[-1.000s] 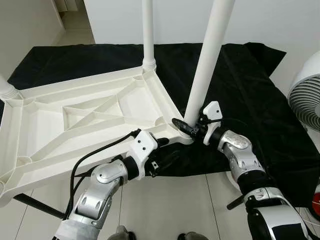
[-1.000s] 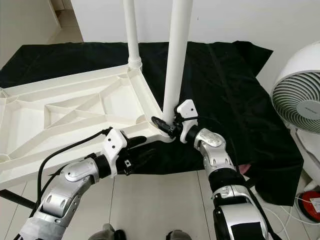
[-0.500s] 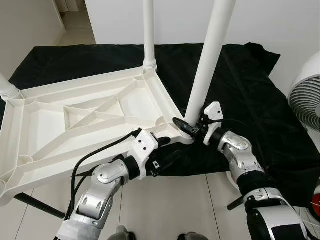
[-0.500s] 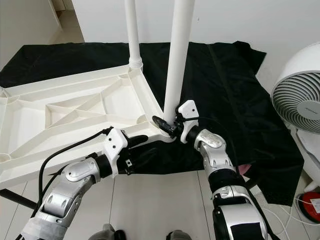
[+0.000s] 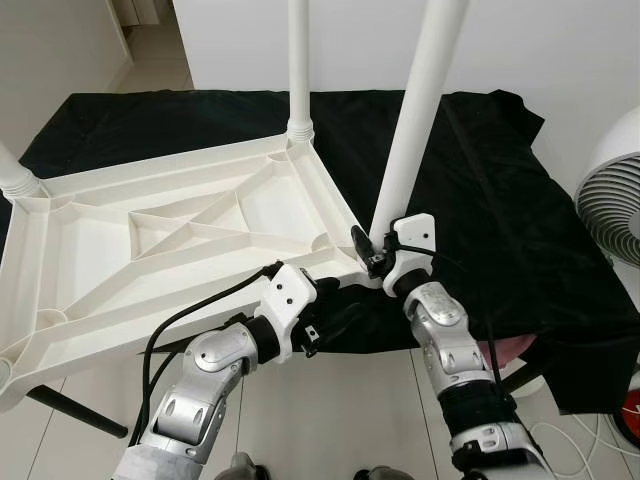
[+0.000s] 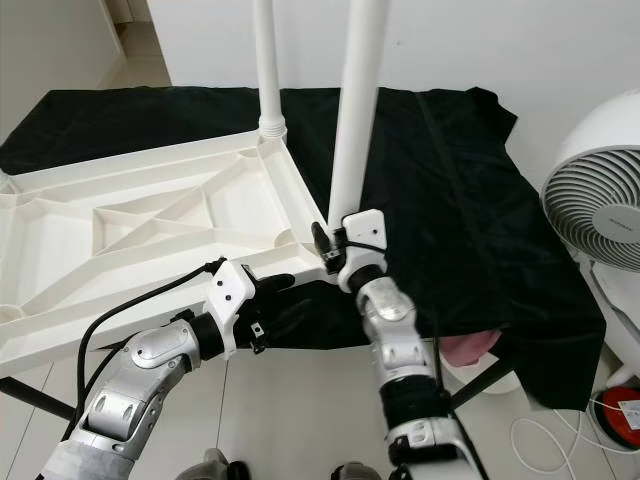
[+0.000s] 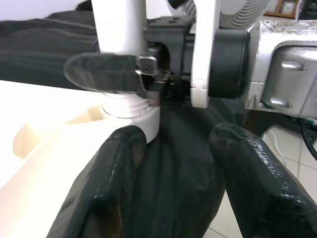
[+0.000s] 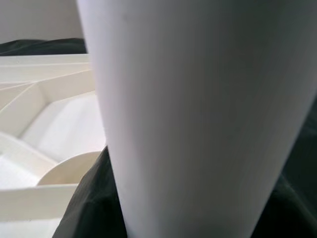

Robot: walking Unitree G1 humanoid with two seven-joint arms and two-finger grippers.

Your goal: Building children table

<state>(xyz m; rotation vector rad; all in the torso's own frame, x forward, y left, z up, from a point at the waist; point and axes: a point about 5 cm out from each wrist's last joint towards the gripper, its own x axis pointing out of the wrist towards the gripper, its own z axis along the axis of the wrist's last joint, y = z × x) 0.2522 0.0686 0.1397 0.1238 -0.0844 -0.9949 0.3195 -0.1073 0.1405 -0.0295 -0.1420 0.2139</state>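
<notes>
White table top (image 5: 170,240) lies upside down on black cloth (image 5: 480,170); near-corner leg (image 5: 415,110) stands at 3 o'clock of it. Right gripper (image 5: 372,258) clamps that leg's base. Left gripper (image 5: 335,300) sits open under the corner. Fan (image 5: 612,190) at far 3 o'clock.

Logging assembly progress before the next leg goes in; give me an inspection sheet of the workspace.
Surface: black cloth over pale tiled floor.
Job's things: upturned tabletop; near leg and far leg stand in corner sockets.
Clutter: pink thing under the cloth edge.
Grippers: right gripper clamps the near leg's base; left gripper open below that corner.
Cables: black cable on left arm.
Surroundings: fan, white wall.
</notes>
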